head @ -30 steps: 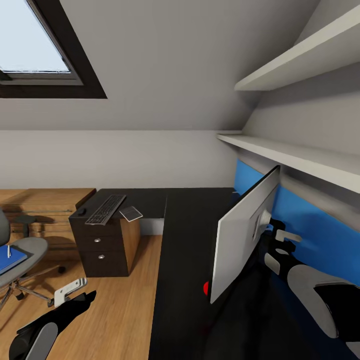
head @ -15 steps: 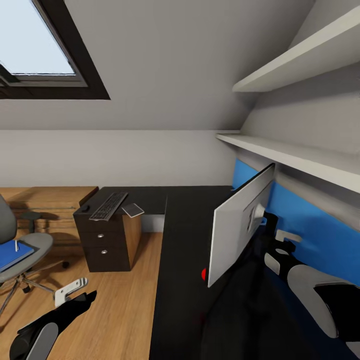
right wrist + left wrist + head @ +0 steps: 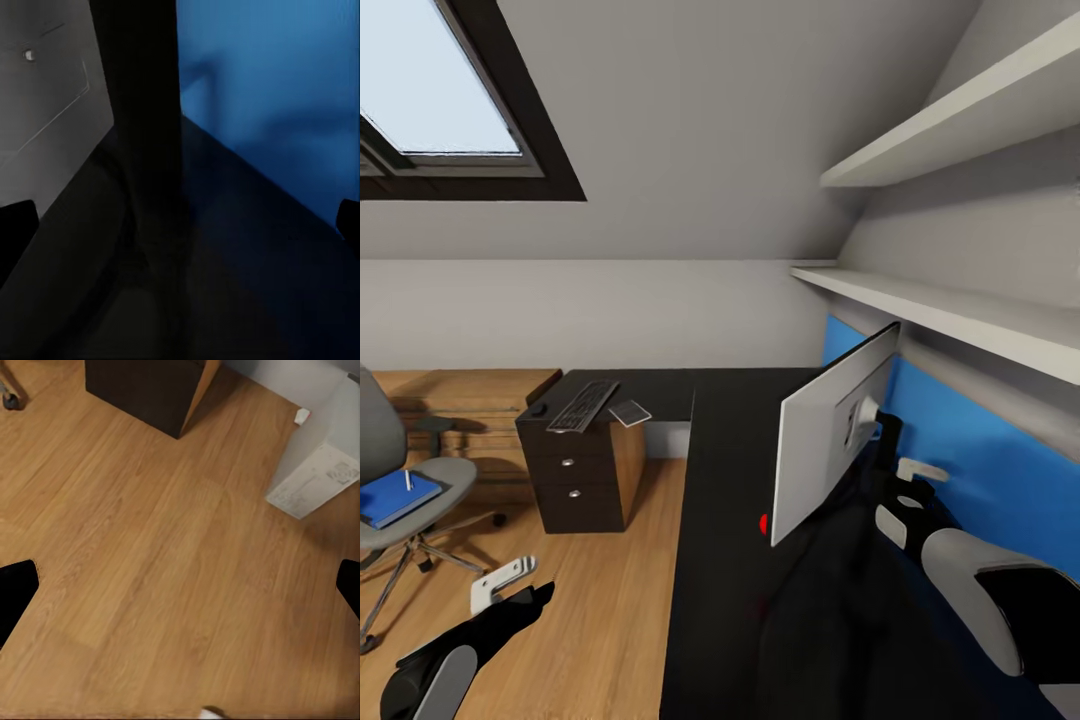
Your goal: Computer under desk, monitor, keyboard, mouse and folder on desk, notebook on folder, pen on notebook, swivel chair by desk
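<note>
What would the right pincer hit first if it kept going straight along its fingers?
Most likely the monitor's black stand, dead centre in the right wrist view, with the desk beneath it and the blue wall panel beyond. Depth there is hard to judge.

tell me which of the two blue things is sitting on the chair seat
The folder, a flat blue rectangle lying on the grey seat of the swivel chair. The other, the long blue wall panel, runs along the wall behind the monitor.
</note>
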Controlling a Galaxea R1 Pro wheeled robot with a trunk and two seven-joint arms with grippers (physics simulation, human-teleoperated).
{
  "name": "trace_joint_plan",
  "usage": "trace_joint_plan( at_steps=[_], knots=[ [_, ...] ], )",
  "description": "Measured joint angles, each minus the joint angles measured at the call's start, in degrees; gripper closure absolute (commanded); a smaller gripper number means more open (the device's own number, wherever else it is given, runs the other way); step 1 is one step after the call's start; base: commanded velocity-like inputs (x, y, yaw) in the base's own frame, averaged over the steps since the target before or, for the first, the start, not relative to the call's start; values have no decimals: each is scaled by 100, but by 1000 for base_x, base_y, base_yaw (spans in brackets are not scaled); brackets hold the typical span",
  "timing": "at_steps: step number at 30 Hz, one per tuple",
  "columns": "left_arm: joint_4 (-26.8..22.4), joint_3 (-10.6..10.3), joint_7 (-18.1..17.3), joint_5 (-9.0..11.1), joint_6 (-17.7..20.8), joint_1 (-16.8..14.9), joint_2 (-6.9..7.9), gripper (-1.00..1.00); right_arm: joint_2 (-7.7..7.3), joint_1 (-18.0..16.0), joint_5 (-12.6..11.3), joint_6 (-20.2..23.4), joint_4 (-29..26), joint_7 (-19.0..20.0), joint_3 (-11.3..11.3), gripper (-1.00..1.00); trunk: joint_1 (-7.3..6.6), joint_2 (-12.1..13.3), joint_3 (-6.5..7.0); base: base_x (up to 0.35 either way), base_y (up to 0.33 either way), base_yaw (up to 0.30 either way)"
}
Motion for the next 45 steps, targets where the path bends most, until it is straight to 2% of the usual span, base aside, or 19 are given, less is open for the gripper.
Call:
trace_joint_plan(
  at_steps=[4,7,9,11,12,13,17,19,20,24,25,27,30,39,40,45],
  knots=[
    [29,-14,-5,2,0,0,0,-100,70,0,2,11,-6,-8,25,-100,0,0,0,-331,0,0],
    [183,-195,-12,-28,0,0,3,-100,121,-3,-5,286,-21,-6,48,-100,0,0,0,-333,0,0],
    [265,-362,-5,-219,0,0,2,-100,128,0,-12,866,-386,1,36,-100,0,0,0,-332,0,0],
    [286,-410,-3,-328,0,0,1,-100,125,15,-26,1160,-626,5,22,-100,0,0,0,-316,0,0],
    [307,-458,-1,-463,0,0,0,-100,121,125,-46,1644,-1078,15,10,-100,0,0,0,-289,0,0],
    [313,-471,0,-503,0,0,0,-100,121,226,-62,1820,-1353,13,6,-100,-1,0,0,-278,6,0],
    [319,-485,-5,-546,0,0,0,-100,127,671,-75,2076,-2295,-51,7,-100,-1,0,0,-226,64,0],
    [320,-489,-10,-561,1,0,0,-100,135,1097,-65,2261,-3062,-266,13,-100,-2,1,0,-188,146,0],
    [320,-490,-12,-568,2,0,-4,-100,146,1559,-51,2444,-3843,-659,35,-100,-2,0,-1,-176,192,0],
    [321,-492,-14,-574,3,0,-8,-100,167,2216,-49,2598,-4984,-1415,126,-100,-3,0,0,-132,245,0],
    [321,-492,-15,-575,3,0,-9,-100,207,2359,-49,2622,-5271,-1617,215,-100,-3,0,0,-69,287,0],
    [321,-494,-15,-575,3,0,-9,-100,257,2455,-46,2633,-5468,-1764,342,-100,-3,0,0,-45,301,0],
    [321,-499,-15,-576,3,0,-16,-100,339,2570,-39,2641,-5697,-1947,689,-100,-4,0,0,18,314,0],
    [322,-509,-16,-576,2,0,-60,-100,379,2623,1,2632,-5790,-2154,1398,-100,-7,0,0,195,246,0],
    [322,-510,-16,-576,2,0,-70,-100,381,2626,8,2620,-5797,-2217,1535,-100,-7,0,0,284,171,0],
    [327,-511,-16,-575,1,0,-83,-100,384,2630,16,2477,-5803,-2439,1773,-100,-7,-1,0,280,98,0]
  ],
)
